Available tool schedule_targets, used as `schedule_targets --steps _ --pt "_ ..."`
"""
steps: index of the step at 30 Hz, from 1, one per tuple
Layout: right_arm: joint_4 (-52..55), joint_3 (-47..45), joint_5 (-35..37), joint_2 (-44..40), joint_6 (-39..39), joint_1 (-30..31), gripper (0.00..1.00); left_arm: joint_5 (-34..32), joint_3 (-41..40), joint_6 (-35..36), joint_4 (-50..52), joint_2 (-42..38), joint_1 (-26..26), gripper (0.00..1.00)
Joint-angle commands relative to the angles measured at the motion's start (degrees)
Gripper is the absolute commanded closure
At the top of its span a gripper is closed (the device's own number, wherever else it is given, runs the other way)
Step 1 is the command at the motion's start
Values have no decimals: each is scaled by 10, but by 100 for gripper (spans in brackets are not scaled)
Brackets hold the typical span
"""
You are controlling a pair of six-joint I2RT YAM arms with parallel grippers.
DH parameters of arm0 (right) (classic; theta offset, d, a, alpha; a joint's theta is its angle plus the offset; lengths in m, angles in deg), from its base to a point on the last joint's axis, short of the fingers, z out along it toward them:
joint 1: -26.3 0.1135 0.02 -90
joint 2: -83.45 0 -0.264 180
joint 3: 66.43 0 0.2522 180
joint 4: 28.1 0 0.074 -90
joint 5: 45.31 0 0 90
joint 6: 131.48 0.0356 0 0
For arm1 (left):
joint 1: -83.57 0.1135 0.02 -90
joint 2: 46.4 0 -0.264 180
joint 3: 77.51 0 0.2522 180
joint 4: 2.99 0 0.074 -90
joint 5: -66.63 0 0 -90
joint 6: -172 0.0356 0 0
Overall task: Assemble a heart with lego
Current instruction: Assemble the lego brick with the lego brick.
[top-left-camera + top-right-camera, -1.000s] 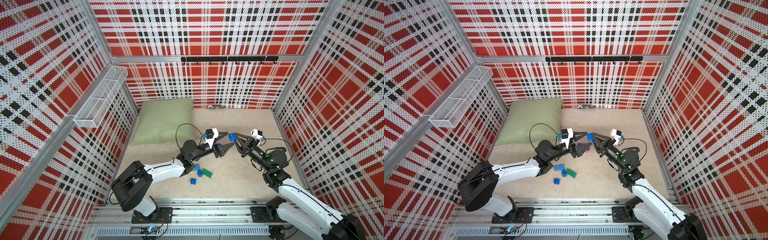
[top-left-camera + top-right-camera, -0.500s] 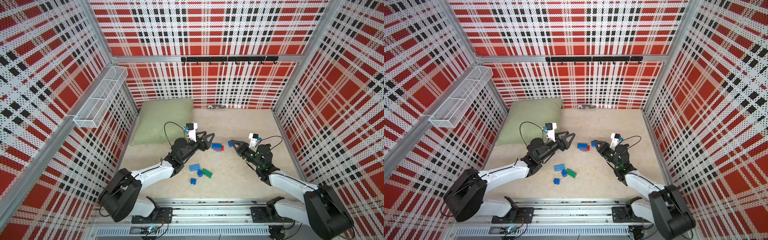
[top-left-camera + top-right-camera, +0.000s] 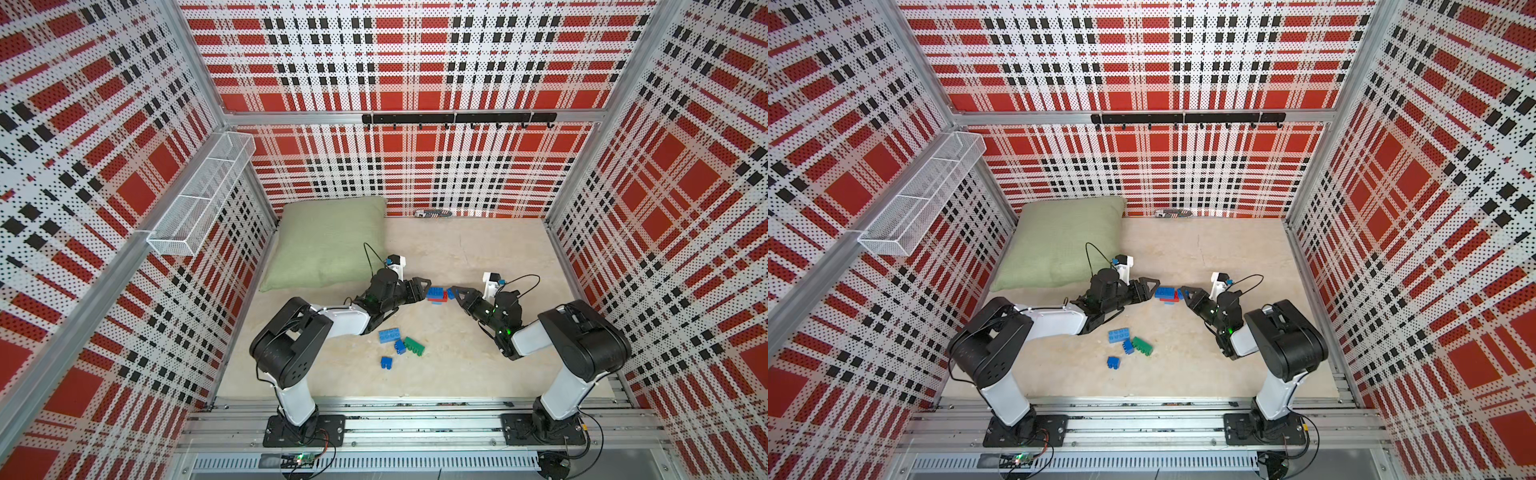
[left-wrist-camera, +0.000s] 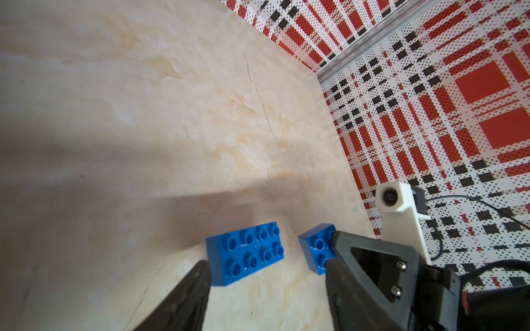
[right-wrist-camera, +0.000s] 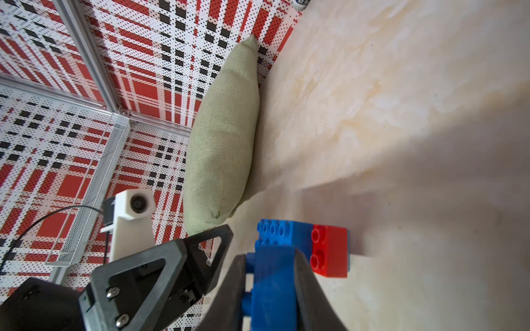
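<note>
The heart, a small cluster of a dark blue brick (image 3: 434, 291) joined to a red one (image 3: 441, 297), lies on the table between my grippers in both top views. My left gripper (image 4: 266, 286) is open, and its tips stop just short of the blue eight-stud brick (image 4: 246, 252). My right gripper (image 5: 271, 289) is shut on a small blue brick (image 5: 272, 283), held close against the cluster beside the red brick (image 5: 329, 252). The left wrist view shows a narrow gap between this small brick (image 4: 315, 246) and the large one.
Loose lego lies nearer the front: a light blue brick (image 3: 389, 335), a green one (image 3: 414, 345) and two small blue ones (image 3: 400, 345) (image 3: 387, 362). A green pillow (image 3: 328, 241) fills the back left. A small striped object (image 3: 433, 213) rests at the back wall.
Both arms came down from mid-air to the table. The left gripper drew back from the blue and red cluster, then closed in again. The right gripper kept its small blue brick.
</note>
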Motion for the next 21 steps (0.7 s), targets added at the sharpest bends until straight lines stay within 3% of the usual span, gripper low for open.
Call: schedule_targets --steps 1,8,21 --pt "-73 17 1 24 5 4 79 16 17 5 17 24 3 34" --pt "-137 24 15 88 37 15 79 12 26 15 29 52 10 36" --pt "-193 8 74 138 82 31 79 20 43 15 24 78 5 49"
